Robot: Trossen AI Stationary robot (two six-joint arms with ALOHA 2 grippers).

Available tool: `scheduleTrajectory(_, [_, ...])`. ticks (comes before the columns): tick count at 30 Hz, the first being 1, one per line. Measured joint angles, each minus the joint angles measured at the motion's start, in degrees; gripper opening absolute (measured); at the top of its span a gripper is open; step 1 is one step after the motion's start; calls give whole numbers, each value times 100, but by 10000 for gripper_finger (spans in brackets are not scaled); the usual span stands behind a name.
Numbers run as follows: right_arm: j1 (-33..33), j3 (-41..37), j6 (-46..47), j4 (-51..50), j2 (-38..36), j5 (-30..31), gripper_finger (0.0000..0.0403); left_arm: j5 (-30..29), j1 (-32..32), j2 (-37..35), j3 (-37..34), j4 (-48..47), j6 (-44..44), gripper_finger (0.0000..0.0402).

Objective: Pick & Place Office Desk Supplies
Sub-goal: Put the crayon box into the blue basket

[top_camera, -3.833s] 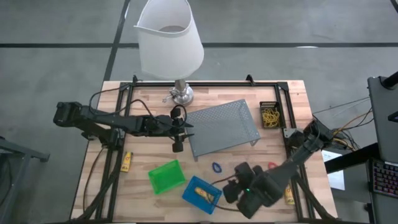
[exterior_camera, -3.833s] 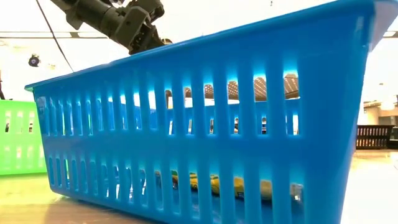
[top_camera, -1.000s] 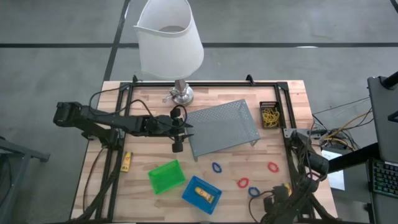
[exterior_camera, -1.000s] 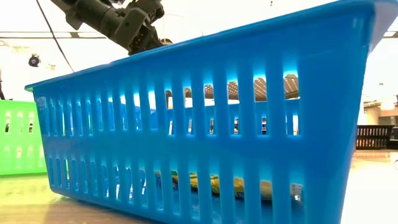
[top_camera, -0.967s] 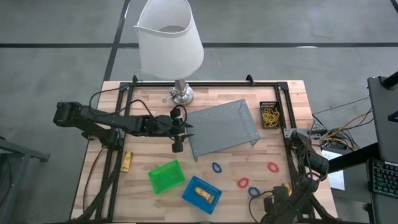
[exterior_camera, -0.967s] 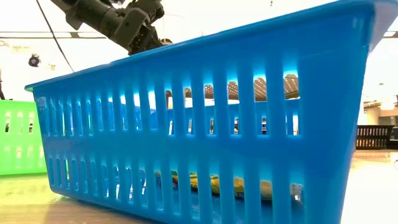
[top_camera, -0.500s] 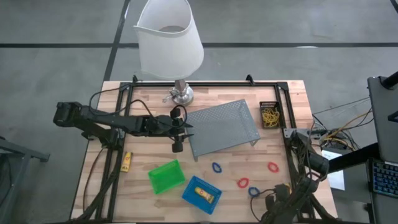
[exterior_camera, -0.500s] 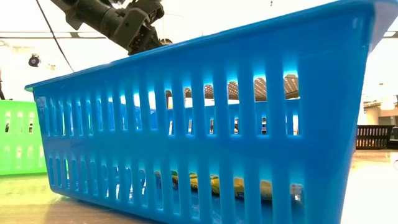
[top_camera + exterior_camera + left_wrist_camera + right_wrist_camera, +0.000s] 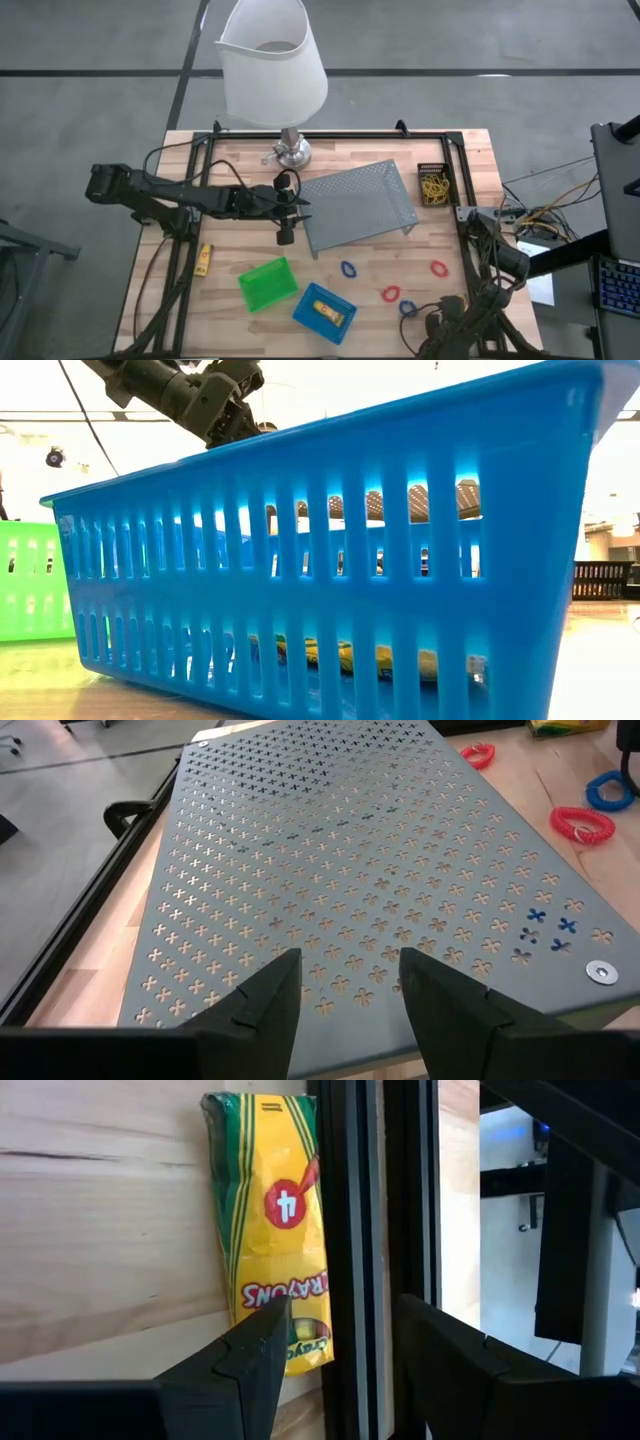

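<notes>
Yellow crayon packs are your stubby supplies: 1 lies in the blue bin [image 9: 323, 309] at the worktop's [image 9: 230, 175] front, 1 [image 9: 204, 259] beside the left rail, and 1 [image 9: 277, 1220] your right wrist view shows best, printed with a 4, against the black frame rail [image 9: 345, 1230]. Red loops [image 9: 390, 294] and blue loops [image 9: 348, 269] lie loose in front of the grey mesh tray [image 9: 358, 204]. The green bin [image 9: 267, 283] looks bare; the black bin [image 9: 434, 185] holds yellow rubber bands [image 9: 434, 189]. Your left gripper [image 9: 343, 982] hangs over the tray's edge, fingers spread, holding nothing. Your right gripper [image 9: 335, 1330] is at the front right corner, fingers spread above that pack.
</notes>
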Motion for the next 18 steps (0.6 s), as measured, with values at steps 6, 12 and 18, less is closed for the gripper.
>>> scheduleTrajectory(6, [-55,83,-2,-12,7,393,187,1,0,0,0,-4,1,175])
scheduleTrajectory(12, [-200,161,-15,171,21,1147,187,1,-1,0,0,-26,0,175])
scheduleTrajectory(18, [-379,216,-147,213,35,1745,187,-1,0,0,0,-28,1,174])
